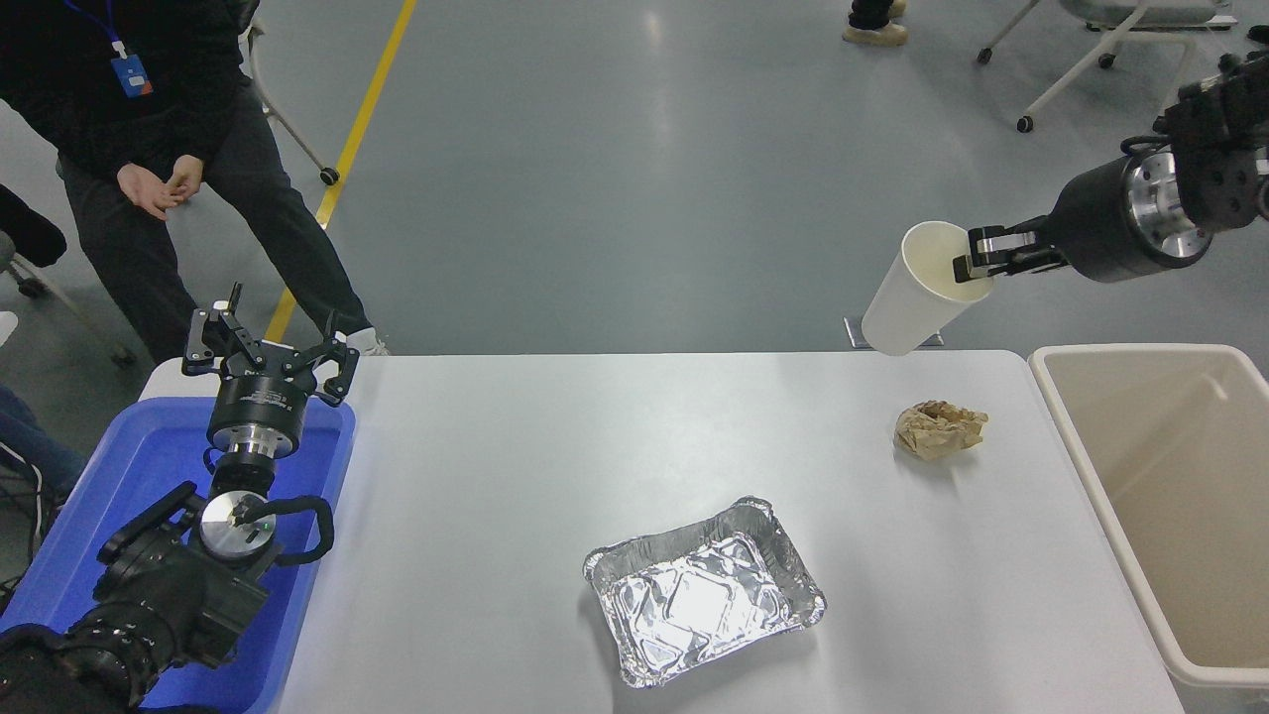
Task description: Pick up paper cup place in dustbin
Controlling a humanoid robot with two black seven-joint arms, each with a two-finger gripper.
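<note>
The paper cup (pixel 917 288) is held tilted in the air, rim pinched by the right gripper (pixel 977 266), high above the table near its far edge, left of the dustbin (pixel 1170 516); left gripper (pixel 268 352) is splayed open over the blue tray (pixel 149 466).

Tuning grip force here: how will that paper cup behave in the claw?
The paper cup, pinched by its rim in the right claw, hangs tilted, so probably light. Thin walls likely crush easily. One-sided hold may let it swing.
</note>
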